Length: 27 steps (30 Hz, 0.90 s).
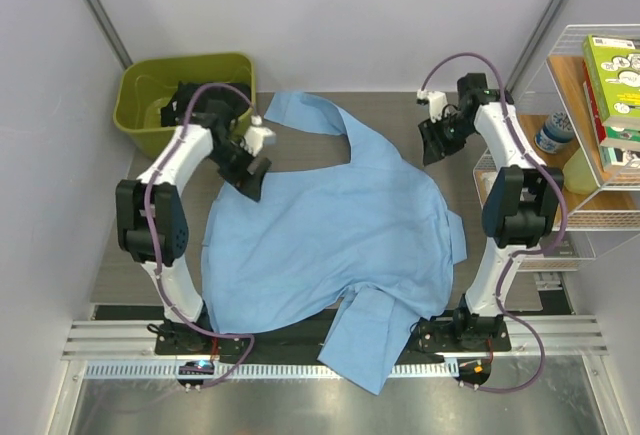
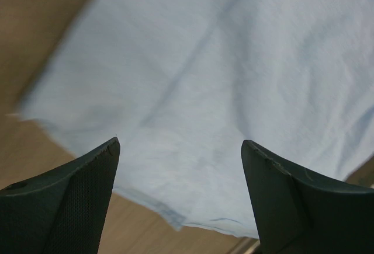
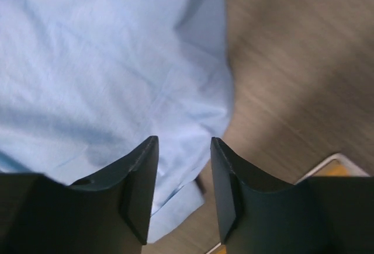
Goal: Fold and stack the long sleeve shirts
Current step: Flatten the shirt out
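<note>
- Landmark: green bin (image 1: 185, 95), far-left corner of the table (image 1: 400, 115).
- Long sleeve shirt (image 1: 330, 235): light blue and spread mostly flat on the table. It lies to the right of the bin and nearer the arm bases.
- One sleeve runs up toward the far side and ends just to the right of the bin, close to its wall. I can't tell whether it touches.
- The opposite end of the shirt droops over the table's near edge, well apart from the bin.
- Left gripper (image 1: 255, 170): just right of the bin, on its near side, above the shirt's far-left part.
- Left wrist view: left gripper (image 2: 181, 143) jaws are spread wide with nothing between them. The cloth's hem and bare wood lie below.
- Right gripper (image 1: 435, 145): well apart from the bin, across the shirt, at the shirt's far-right edge.
- Right wrist view: right gripper (image 3: 184, 140) jaws are parted by a narrower gap and hold nothing. The shirt edge and table show through the gap.
- Wire shelf (image 1: 600, 155): on the side opposite the bin, past the right arm, holding books and a bottle.
</note>
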### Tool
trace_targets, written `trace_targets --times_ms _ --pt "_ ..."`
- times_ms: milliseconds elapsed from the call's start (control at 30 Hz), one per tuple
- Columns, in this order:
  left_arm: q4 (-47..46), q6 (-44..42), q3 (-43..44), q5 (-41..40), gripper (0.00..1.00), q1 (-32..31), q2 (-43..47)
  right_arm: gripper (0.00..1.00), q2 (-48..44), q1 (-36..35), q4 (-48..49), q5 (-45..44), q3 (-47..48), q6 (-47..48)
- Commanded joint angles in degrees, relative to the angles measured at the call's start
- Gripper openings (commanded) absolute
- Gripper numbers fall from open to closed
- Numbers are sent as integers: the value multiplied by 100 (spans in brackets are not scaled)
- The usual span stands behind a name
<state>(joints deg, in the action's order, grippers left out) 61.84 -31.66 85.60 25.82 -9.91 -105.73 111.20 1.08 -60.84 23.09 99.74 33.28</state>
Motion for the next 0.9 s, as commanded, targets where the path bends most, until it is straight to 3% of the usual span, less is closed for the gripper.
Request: trace_targets --times_ms 0,300,667,867 --pt "100 -33 1045 267 85 464 -316 43 639 147 441 100 694 -462" --pt "-269 -7 854 46 85 438 -483 43 1606 191 555 230 1047 -752" --pt "-322 28 554 -121 85 209 -448 60 1616 -108 740 845 775 -937" --pt "-269 81 563 -139 85 200 -466 63 1800 -415 784 969 889 -990"
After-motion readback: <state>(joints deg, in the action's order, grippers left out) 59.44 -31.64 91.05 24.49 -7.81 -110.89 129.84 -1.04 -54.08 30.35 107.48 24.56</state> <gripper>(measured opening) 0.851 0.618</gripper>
